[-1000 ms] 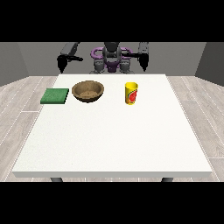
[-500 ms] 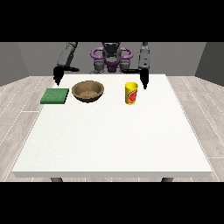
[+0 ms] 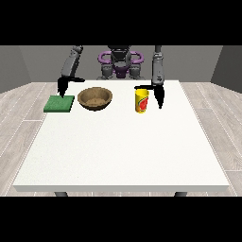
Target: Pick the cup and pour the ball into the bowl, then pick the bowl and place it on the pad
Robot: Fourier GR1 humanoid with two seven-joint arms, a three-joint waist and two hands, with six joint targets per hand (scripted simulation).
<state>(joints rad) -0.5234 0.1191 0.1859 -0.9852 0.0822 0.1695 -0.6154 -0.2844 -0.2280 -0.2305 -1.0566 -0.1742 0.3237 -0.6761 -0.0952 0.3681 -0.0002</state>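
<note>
A yellow cup (image 3: pixel 142 100) with a red mark stands upright on the white table (image 3: pixel 123 146), right of centre at the far side. The ball is not visible. A brown wooden bowl (image 3: pixel 95 98) sits to the cup's left. A green pad (image 3: pixel 59 103) lies left of the bowl. The hand at the view's right (image 3: pixel 158 94) hangs fingers-down just right of the cup, its thumb reaching over the cup's top, apart from it. The hand at the view's left (image 3: pixel 62 85) hangs above the pad's far edge with fingers pointing down.
The robot's torso (image 3: pixel 120 64) stands behind the table's far edge. The near half of the table holds nothing. Wooden floor surrounds the table.
Both arms have swung down and forward from a raised, spread pose. The hand at the view's right came down beside the cup; the other came down over the pad.
</note>
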